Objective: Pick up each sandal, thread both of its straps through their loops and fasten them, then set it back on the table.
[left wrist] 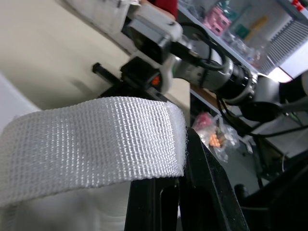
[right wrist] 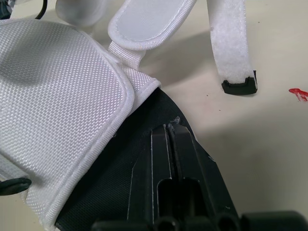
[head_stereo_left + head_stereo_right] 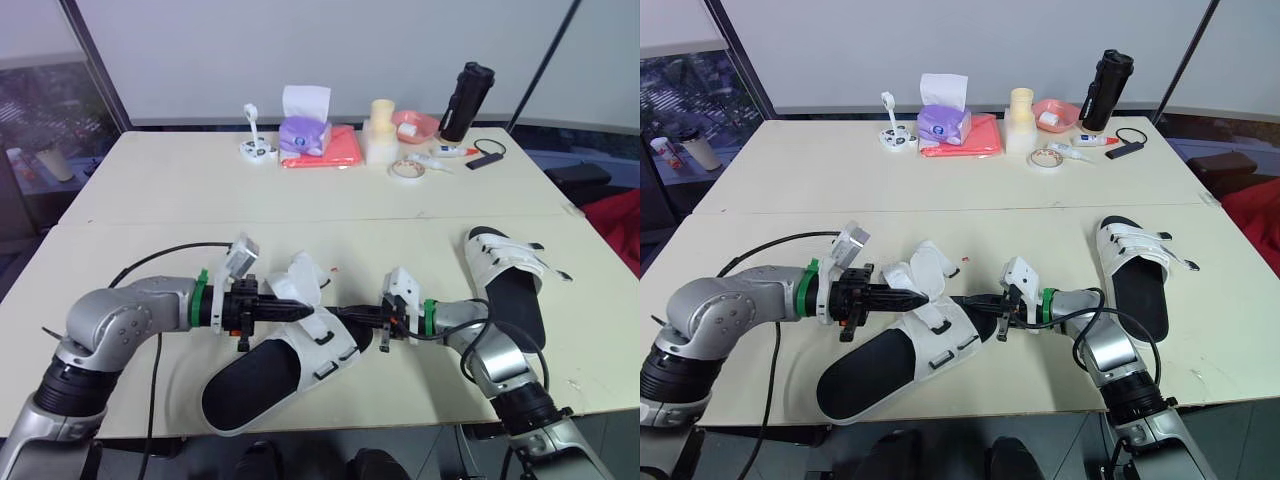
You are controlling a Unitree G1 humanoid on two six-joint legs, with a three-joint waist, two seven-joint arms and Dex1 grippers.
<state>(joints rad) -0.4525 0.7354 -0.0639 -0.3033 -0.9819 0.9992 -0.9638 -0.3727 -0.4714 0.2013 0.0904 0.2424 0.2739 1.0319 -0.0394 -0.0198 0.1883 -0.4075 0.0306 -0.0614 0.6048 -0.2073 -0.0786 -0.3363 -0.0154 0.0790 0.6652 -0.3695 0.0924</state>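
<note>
Lying near the front edge of the pale surface [image 3: 790,200], the near sandal [image 3: 875,368] sits between the two arms with its white straps unfastened and raised. The left gripper [image 3: 923,297] has its jaws clamped on one white webbing strap [image 1: 96,139], while the right gripper [image 3: 968,300] has its jaws pressed together, their tip against the sandal's black footbed just under the white upper. The second sandal [image 3: 1135,270] rests well apart on the robot's right, beside the right arm.
</note>
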